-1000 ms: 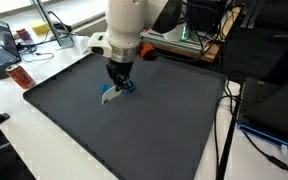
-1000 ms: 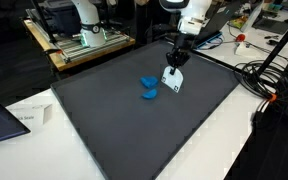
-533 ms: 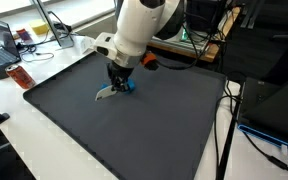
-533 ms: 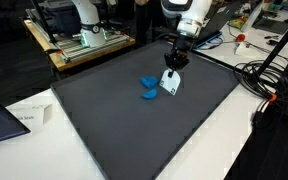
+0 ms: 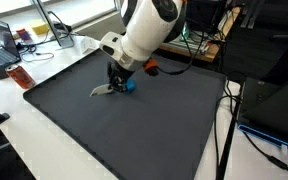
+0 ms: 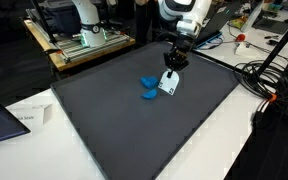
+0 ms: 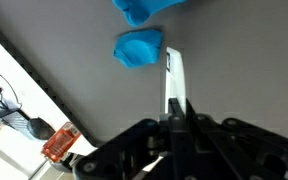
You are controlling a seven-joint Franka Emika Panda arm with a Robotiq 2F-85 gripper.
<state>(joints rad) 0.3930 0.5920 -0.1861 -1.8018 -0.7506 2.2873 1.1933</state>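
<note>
My gripper [image 5: 117, 76] is shut on a flat white plate-shaped object [image 5: 102, 90] and holds it tilted, low over the dark grey mat [image 5: 134, 130]. In the wrist view the white object [image 7: 174, 78] sticks out from between the closed fingers of the gripper [image 7: 176, 108]. Two blue pieces [image 7: 141, 48] [image 7: 144, 8] lie on the mat just beyond its tip. In an exterior view the gripper [image 6: 172, 62] holds the white object [image 6: 168, 84] right beside the blue pieces [image 6: 149, 82] [image 6: 148, 96]. One blue piece [image 5: 130, 85] shows behind the gripper.
A red can [image 5: 17, 76] lies off the mat's corner, also in the wrist view [image 7: 59, 142]. Laptops and clutter [image 5: 4, 45] sit on a desk beyond. Cables [image 6: 269, 85] run off the mat's side. A second robot base [image 6: 89, 30] stands behind.
The arm has leaned over and carried the white object a little across the mat, towards the blue pieces. The gripper stays shut on it. The blue pieces have not moved.
</note>
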